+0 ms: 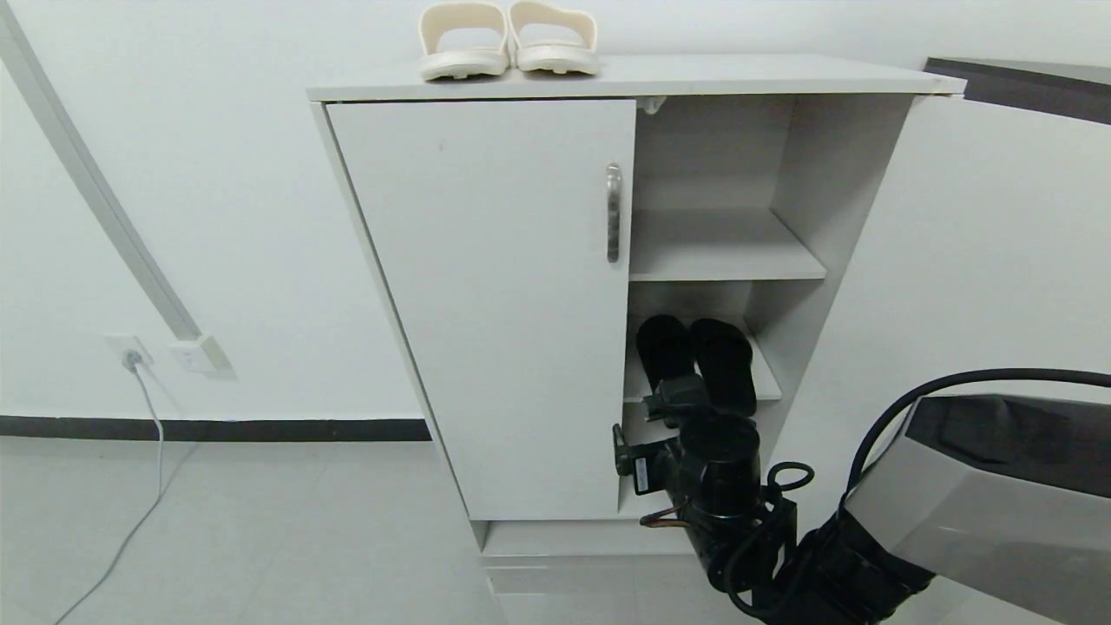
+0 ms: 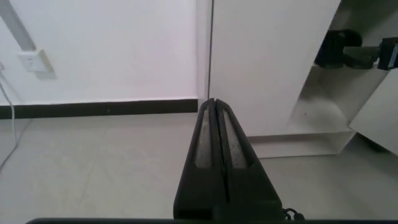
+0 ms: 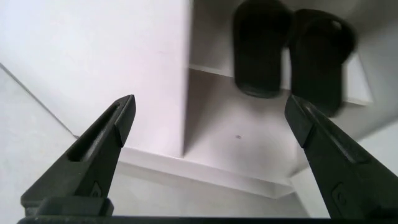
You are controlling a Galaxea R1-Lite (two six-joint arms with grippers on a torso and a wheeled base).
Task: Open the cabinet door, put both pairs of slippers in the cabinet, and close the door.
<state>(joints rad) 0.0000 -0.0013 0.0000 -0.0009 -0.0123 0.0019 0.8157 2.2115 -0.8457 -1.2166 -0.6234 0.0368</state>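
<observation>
A cream pair of slippers (image 1: 509, 41) stands on top of the white cabinet (image 1: 738, 76). The cabinet's left door (image 1: 486, 304) with its metal handle (image 1: 614, 213) is closed, and the right door (image 1: 972, 260) is swung wide open. A black pair of slippers (image 1: 694, 360) (image 3: 289, 53) lies on the middle shelf inside, toes inward. My right gripper (image 1: 673, 401) (image 3: 209, 104) is just in front of that shelf's edge, below the black pair, open with nothing between its fingers. My left gripper (image 2: 214, 106) is shut and empty, low over the floor, facing the cabinet's closed door (image 2: 267, 62).
The upper shelf (image 1: 725, 252) is bare. A wall socket (image 1: 130, 351) with a grey cable (image 1: 147, 486) trailing on the floor lies left of the cabinet. A dark-edged surface (image 1: 1024, 82) shows behind the open door. Open floor (image 2: 93, 168) stretches to the left.
</observation>
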